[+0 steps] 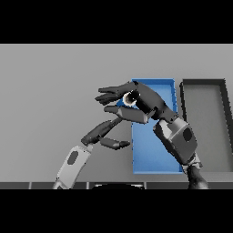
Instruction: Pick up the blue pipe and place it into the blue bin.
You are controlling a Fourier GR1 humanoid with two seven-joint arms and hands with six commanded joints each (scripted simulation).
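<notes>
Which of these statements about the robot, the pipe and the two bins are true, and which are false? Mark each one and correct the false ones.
1. The right hand is closed around the blue pipe. True.
2. The pipe lies flat on the floor of the blue bin. False: it is in the right hand, at the bin's left edge.
3. A dark bin stands to the right of the blue bin. True.
4. The left hand holds the pipe. False: it holds nothing, fingers relaxed, left of the blue bin.
</notes>
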